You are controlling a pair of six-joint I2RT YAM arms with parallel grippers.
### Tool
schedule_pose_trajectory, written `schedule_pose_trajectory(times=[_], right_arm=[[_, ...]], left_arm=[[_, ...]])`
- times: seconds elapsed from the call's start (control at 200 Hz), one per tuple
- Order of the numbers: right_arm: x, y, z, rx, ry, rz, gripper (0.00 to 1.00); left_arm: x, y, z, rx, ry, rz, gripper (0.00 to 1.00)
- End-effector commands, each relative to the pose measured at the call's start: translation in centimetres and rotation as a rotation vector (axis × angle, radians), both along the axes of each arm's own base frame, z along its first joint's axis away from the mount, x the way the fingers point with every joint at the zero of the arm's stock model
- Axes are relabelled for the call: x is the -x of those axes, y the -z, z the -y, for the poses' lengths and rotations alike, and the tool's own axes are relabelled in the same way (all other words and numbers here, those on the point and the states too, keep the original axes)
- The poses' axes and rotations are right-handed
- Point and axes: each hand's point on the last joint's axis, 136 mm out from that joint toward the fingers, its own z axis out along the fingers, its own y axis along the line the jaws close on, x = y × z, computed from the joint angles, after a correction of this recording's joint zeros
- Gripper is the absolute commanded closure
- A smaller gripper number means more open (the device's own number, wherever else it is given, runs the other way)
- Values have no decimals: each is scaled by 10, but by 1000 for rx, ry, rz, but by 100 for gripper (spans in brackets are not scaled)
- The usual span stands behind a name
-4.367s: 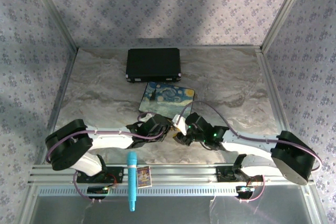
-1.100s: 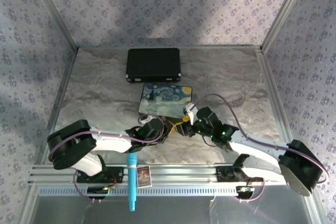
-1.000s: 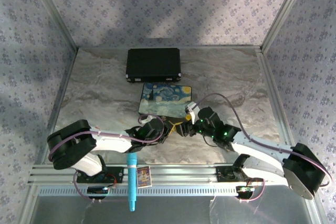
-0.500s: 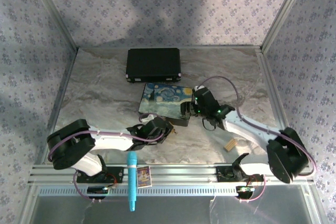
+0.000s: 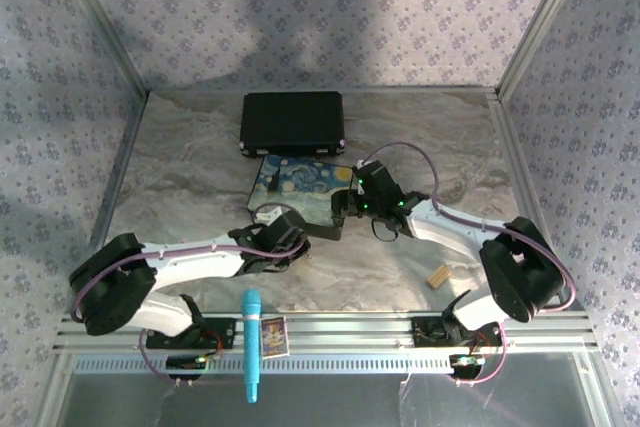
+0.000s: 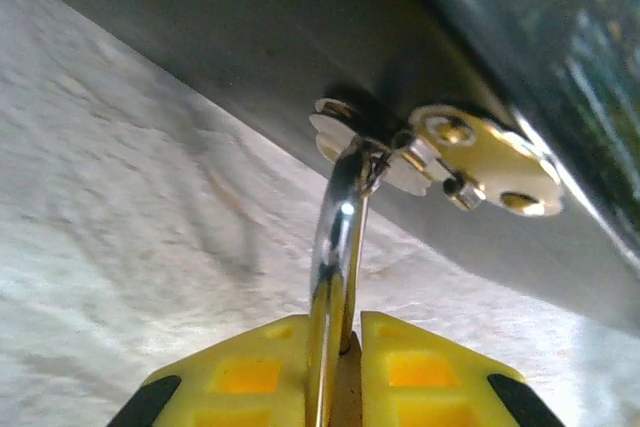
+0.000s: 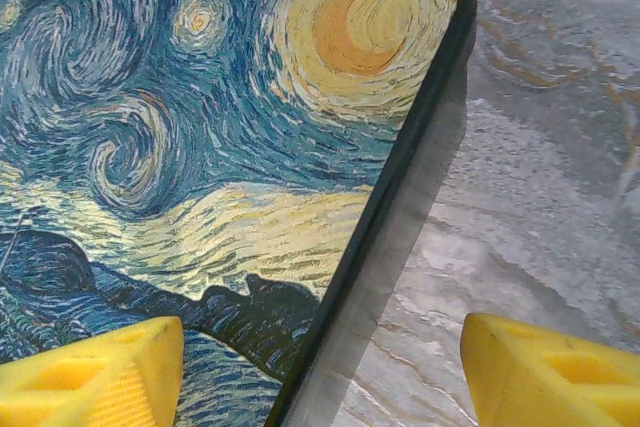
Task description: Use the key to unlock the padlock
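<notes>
Left wrist: fingers pinch padlock shackle (indistinct overhead).

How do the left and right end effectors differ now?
The left end effector is shut on the padlock by its shackle; the right end effector is open, holding nothing. The left sits beside the painted box; the right hangs above its lid corner. Both have yellow fingers.

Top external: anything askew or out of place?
The painted box sits rotated, out of square with the black case behind it. A tan wooden block lies loose beside the right arm.
</notes>
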Motion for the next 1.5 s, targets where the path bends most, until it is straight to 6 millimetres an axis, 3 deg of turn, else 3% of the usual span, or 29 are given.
schedule_pose_trajectory(times=[0.0, 0.155, 0.425, 0.615, 0.745, 0.809, 0.894, 1.084, 1.274, 1.494], right_arm=[[17, 46, 32, 163, 46, -128, 28], [17, 47, 28, 152, 38, -134, 28], [21, 53, 29, 159, 33, -145, 28], [20, 55, 30, 163, 36, -145, 28], [20, 57, 29, 163, 37, -149, 28], [20, 59, 28, 163, 34, -152, 28], [20, 60, 27, 161, 32, -157, 28], [20, 63, 27, 171, 30, -161, 28], [21, 63, 26, 169, 24, -164, 28], [20, 64, 28, 181, 22, -165, 28]], left_arm=[[10, 14, -50, -317, 73, -28, 84], [8, 21, -49, -388, 109, -44, 82], [6, 16, -43, -567, 151, 1, 75], [10, 20, -29, -559, 175, 7, 70], [13, 22, -32, -581, 178, 5, 65], [14, 24, -33, -598, 183, 5, 65], [16, 27, -32, -605, 189, 0, 75], [16, 27, -35, -627, 184, 2, 86], [9, 13, -53, -810, 210, 29, 86], [9, 16, -42, -943, 286, 39, 81]])
